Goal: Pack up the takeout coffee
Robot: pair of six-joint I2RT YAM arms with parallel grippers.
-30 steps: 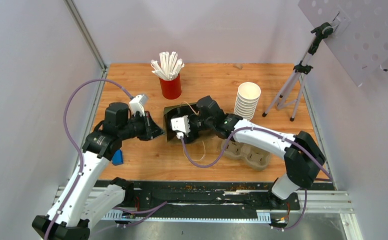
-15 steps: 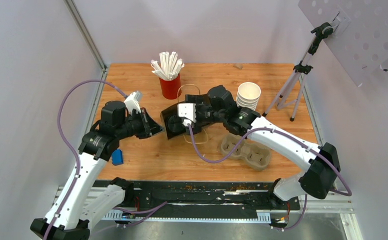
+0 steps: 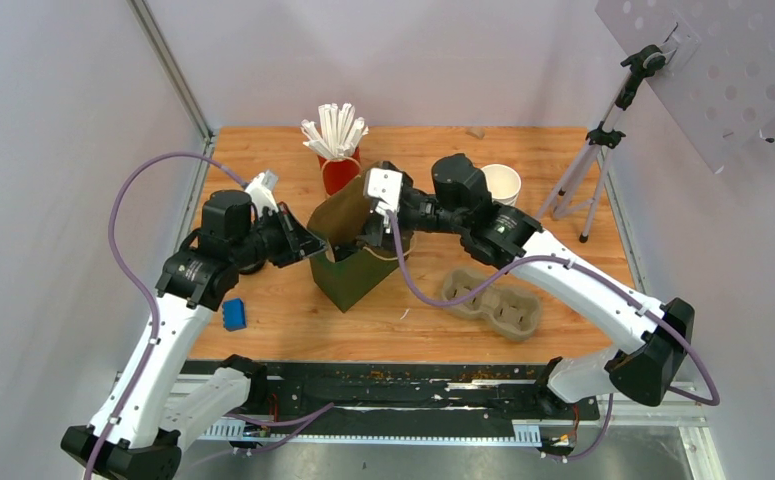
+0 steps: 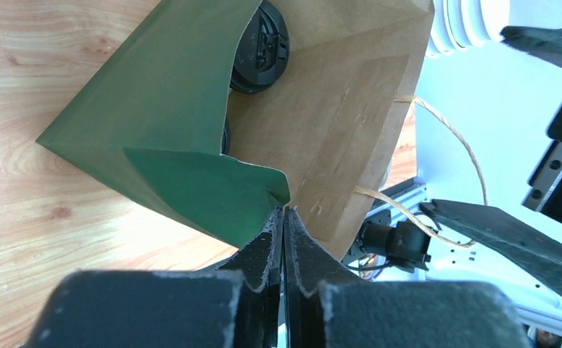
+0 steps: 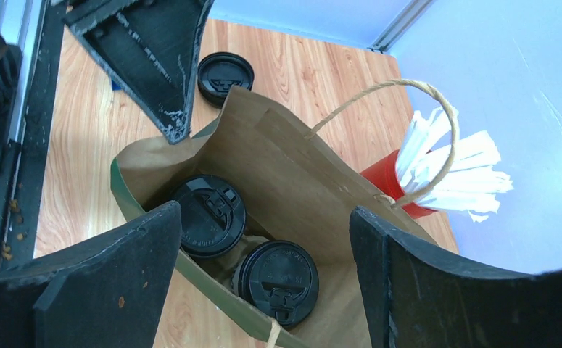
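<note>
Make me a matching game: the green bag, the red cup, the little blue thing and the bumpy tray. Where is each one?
Things:
1. green paper bag with twine handles
2. red cup of white wrapped straws
3. small blue block
4. grey moulded cardboard cup tray

Places:
A. left of the bag
B. holds two black-lidded cups
C. behind the bag
D. right of the bag

Pairs: 1-B, 2-C, 3-A, 4-D
</note>
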